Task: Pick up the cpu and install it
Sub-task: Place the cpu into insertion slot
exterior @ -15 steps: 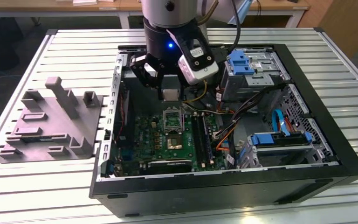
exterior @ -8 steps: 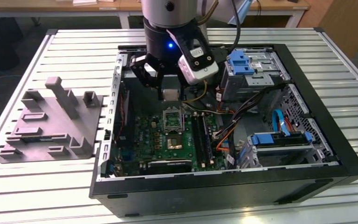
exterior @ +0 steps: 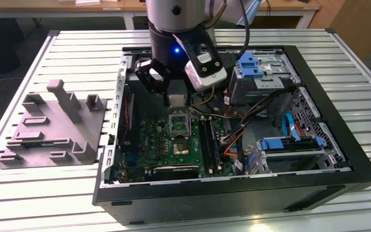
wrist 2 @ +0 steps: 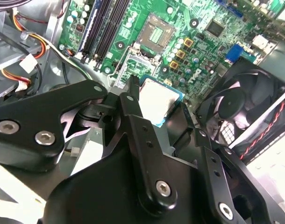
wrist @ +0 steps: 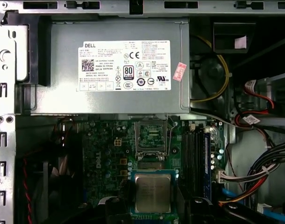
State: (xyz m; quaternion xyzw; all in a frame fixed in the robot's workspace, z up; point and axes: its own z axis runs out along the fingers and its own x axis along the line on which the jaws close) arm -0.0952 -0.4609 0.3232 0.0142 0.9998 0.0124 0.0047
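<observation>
While the arm is hanging over the open computer case (exterior: 237, 195) in the exterior view, the gripper (exterior: 176, 98) is reaching down into it and pinching the cpu (exterior: 178, 100) between its closed jaws. The chip is hovering clear of the green board (exterior: 163, 145), just beyond the silvery socket frame (exterior: 179, 123) as that view sees it. The case is lying on a slatted table (exterior: 44, 193), and a grey moulded fixture (exterior: 50, 128) is sitting on the slats to the exterior view's left, well apart from the gripper.

In the second wrist view the black fingers (wrist 2: 133, 109) are pressing against opposite edges of the cpu (wrist 2: 156, 99), whose pale metal top is facing the camera. The green board (wrist 2: 203, 42) is spreading out beyond it, with the socket frame (wrist 2: 156, 33) near the chip but not touching it, and a black fan (wrist 2: 240, 112) is sitting beside the gripper (wrist 2: 159, 105).

In the first wrist view the cpu (wrist: 153, 192) is showing flat and square between two dark fingertips (wrist: 115, 207), one on either side. The socket frame (wrist: 152, 137) is lying between the chip and the grey power-supply box (wrist: 58, 60), and a bundle of cables (wrist: 254, 172) is running along the side of the board (wrist: 105, 154).
</observation>
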